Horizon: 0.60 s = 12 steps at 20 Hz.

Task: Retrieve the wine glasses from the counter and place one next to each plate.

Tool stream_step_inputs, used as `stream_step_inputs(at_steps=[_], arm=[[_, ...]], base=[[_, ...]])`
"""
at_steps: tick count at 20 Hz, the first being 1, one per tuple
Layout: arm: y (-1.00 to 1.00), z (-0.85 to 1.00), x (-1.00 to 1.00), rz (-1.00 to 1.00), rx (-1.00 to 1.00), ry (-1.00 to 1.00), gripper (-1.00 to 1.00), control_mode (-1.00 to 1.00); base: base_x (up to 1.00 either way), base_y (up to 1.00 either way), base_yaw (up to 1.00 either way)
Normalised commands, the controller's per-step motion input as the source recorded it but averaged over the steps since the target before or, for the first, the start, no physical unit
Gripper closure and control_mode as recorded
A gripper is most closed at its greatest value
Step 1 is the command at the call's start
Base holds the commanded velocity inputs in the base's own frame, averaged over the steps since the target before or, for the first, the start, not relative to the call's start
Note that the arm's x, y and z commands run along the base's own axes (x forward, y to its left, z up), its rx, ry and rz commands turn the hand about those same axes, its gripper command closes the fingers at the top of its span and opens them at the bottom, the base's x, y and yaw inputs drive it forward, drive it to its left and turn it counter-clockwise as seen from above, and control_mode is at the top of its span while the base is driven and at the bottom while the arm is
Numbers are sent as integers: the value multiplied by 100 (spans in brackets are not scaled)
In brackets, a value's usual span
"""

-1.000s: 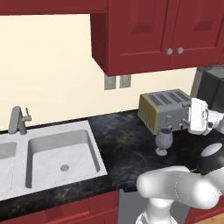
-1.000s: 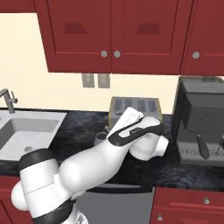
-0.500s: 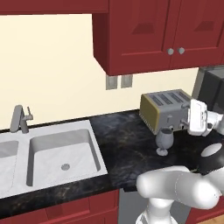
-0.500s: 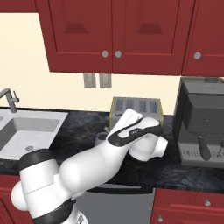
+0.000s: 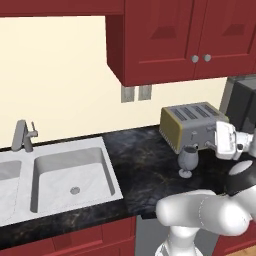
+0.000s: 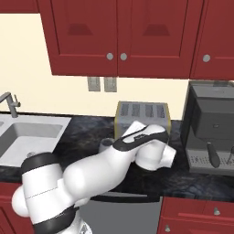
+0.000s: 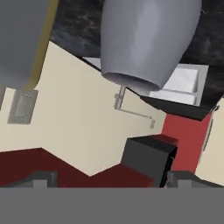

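One wine glass, grey-blue and stemmed, stands upright on the black marbled counter just in front of the toaster. My gripper hovers to the right of the glass at bowl height, pointing at it. In the hand view, which is rolled over, the glass bowl looms large ahead of my gripper. The two fingertips stand wide apart and open, with nothing between them. From the right base view, my arm covers most of the glass. The plates are out of view.
A silver and yellow toaster sits right behind the glass. A black coffee machine stands at the counter's right end. The white inset sink with its faucet lies to the left. Red wall cabinets hang above.
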Motion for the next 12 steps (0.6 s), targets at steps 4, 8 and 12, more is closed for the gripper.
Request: stream_step_inputs(at_steps=[4, 8, 12], arm=[[-21, -37, 2, 3, -1, 16, -100, -100], [-7, -52, 5, 4, -5, 23, -100, -100], [0, -58, 3, 1, -10, 37, -100, -100]], base=[[0, 0, 0], [0, 0, 0], [0, 0, 0]])
